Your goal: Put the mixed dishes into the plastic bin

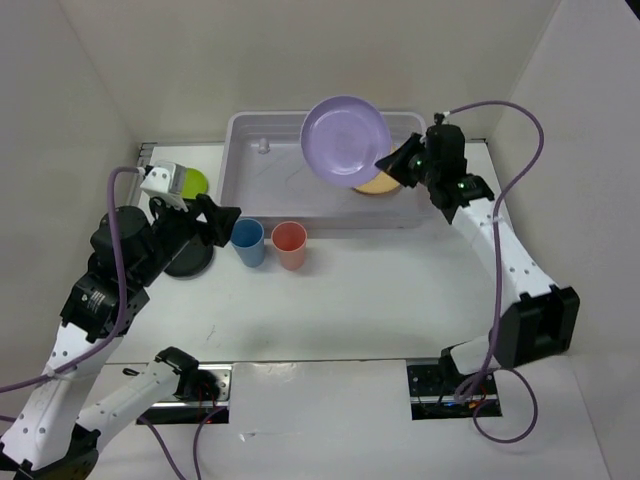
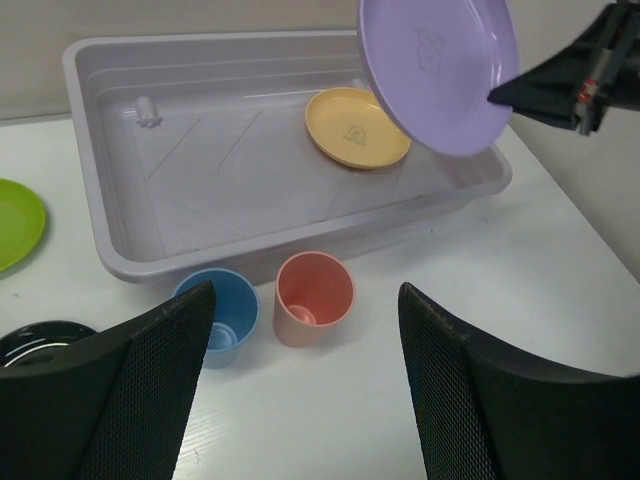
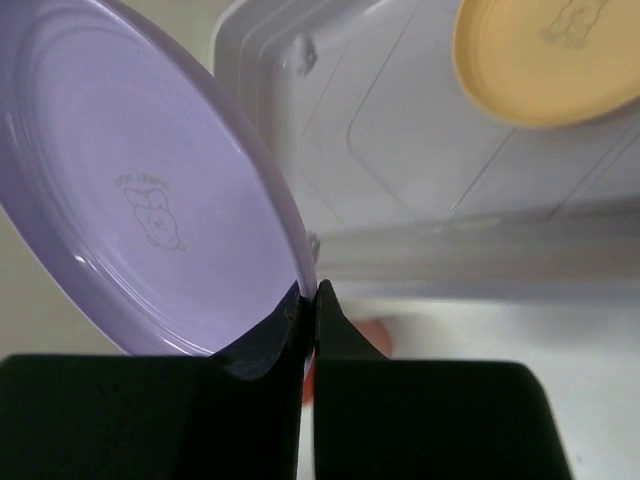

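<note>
Right gripper point(image 1: 388, 160) pinches the lavender plate point(image 1: 345, 140) by its rim, tilted above the plastic bin point(image 1: 270, 185) at upper centre of the top view. Best lower it flatter over the orange-yellow plate point(image 1: 380, 184) before letting go, so it nests rather than clatters.

In the top view we are seeing only a sliver of the orange-yellow plate point(image 1: 378, 184), because the lavender plate point(image 1: 345, 140) is covering the rest. The left arm point(image 1: 130, 250) is hiding most of the black round dish point(image 1: 192, 263) and part of the lime-green plate point(image 1: 194, 183). The left wrist view's left edge is cutting both off. Beside the right gripper point(image 3: 308, 297) we are catching only a blurred scrap of the coral-pink cup point(image 3: 377, 335).
</note>
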`<act>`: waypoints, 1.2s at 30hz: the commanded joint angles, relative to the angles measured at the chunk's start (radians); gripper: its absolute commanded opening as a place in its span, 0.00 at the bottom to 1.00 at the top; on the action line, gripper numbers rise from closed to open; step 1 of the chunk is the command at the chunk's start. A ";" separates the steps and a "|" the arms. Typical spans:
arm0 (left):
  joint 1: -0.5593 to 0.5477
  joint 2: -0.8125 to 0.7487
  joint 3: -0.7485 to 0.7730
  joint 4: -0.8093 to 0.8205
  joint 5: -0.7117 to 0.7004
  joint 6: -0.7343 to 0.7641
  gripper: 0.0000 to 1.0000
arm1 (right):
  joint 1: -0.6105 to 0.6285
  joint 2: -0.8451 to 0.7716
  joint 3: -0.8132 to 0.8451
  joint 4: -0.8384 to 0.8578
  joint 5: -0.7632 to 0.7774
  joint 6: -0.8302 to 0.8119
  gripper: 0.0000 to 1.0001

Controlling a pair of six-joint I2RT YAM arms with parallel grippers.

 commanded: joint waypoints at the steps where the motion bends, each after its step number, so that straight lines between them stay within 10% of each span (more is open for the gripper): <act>1: 0.006 -0.018 0.042 0.024 -0.014 0.008 0.81 | -0.059 0.098 0.134 0.082 -0.026 -0.032 0.00; 15: 0.006 -0.008 0.063 0.013 0.046 -0.025 0.81 | -0.163 0.635 0.450 0.040 0.065 -0.044 0.00; 36: 0.006 0.012 0.091 0.004 0.014 -0.018 0.83 | -0.225 0.873 0.580 -0.064 0.085 -0.035 0.02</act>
